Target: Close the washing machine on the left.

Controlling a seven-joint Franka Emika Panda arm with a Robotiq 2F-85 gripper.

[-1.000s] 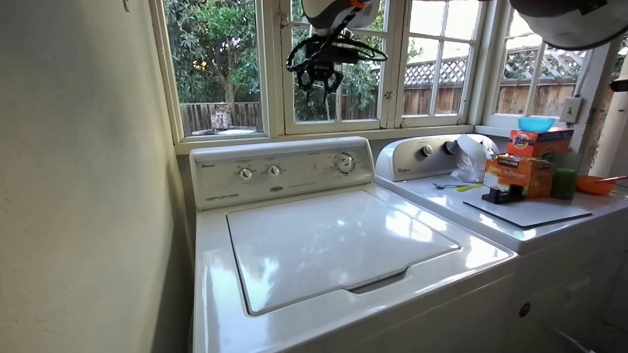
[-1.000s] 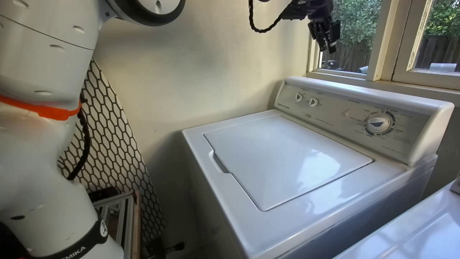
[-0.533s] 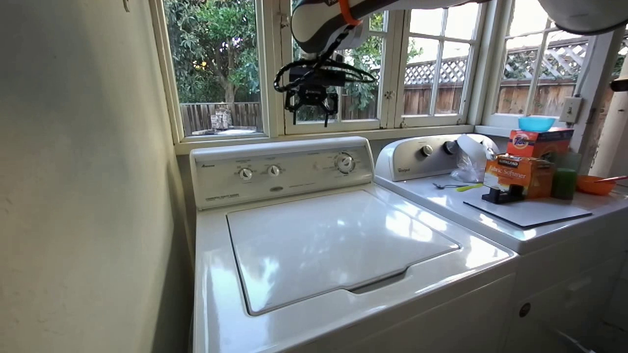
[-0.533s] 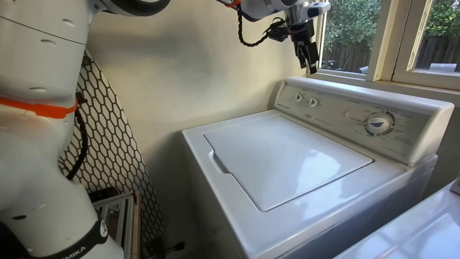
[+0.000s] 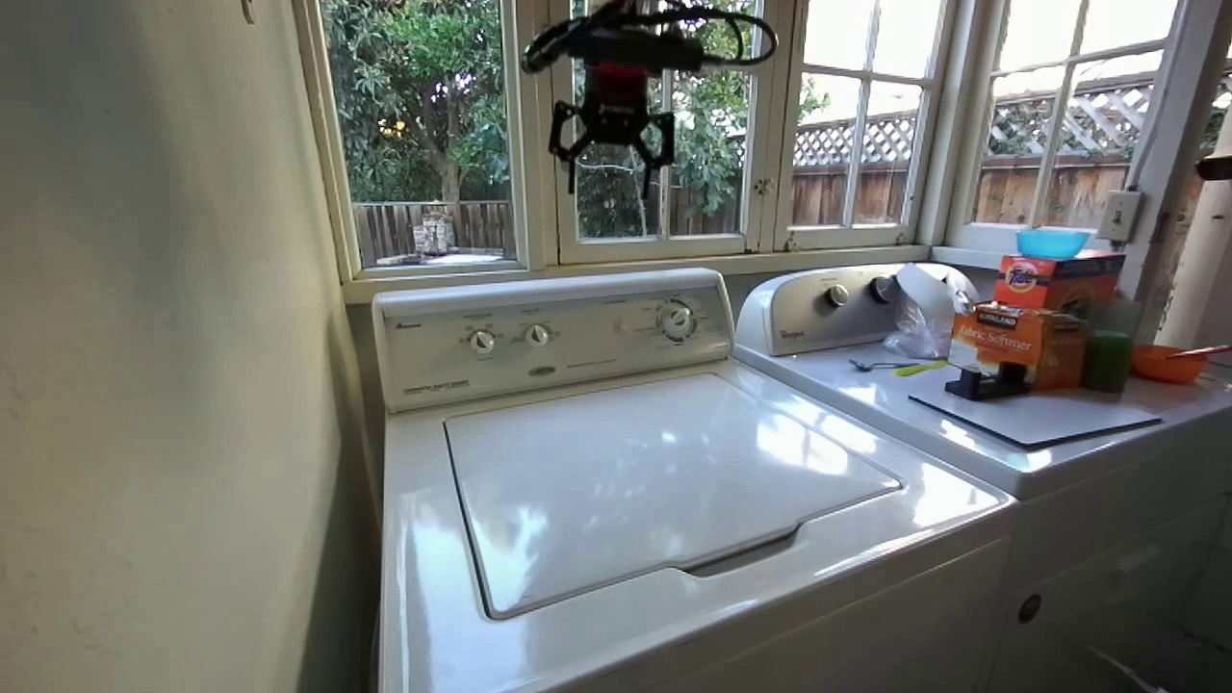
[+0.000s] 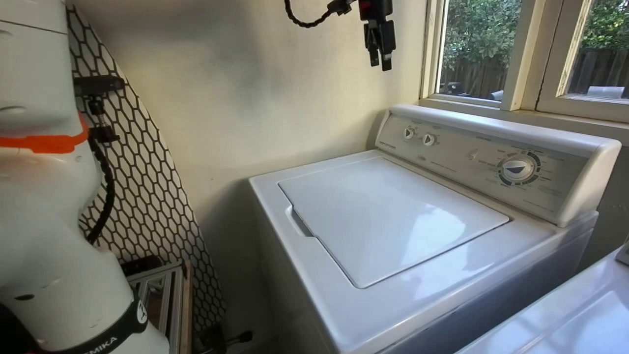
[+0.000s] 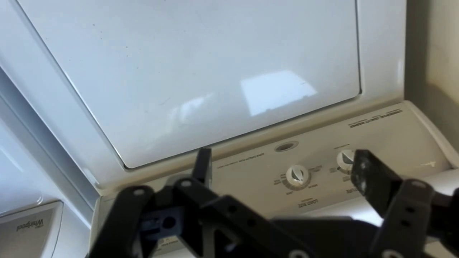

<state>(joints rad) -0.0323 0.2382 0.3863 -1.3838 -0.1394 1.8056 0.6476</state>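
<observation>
The large white washing machine [image 5: 693,611] stands against the wall at left. Its square white lid [image 5: 664,491] lies flat and flush in the top, also in an exterior view [image 6: 388,216] and in the wrist view [image 7: 215,71]. The tub and the underside of the lid are hidden. The straight back panel with knobs [image 5: 568,337] rises behind the lid. My black gripper [image 5: 608,191] is high above the machine, apart from it, and points down. It also shows in an exterior view [image 6: 381,65]. In the wrist view its fingers [image 7: 283,157] are spread with nothing between them.
A second white appliance [image 5: 847,375] with a rounded panel stands close at the right, with boxes [image 5: 1020,342], bowls and a flat board [image 5: 1039,419] on top. Windows [image 5: 664,207] are behind the machines. A bare wall [image 6: 275,118] borders the washer.
The gripper dipped, then rose, and has moved away from the window towards the washer's front. Its fingers have spread wider since one second ago. The lid has stayed flat.
</observation>
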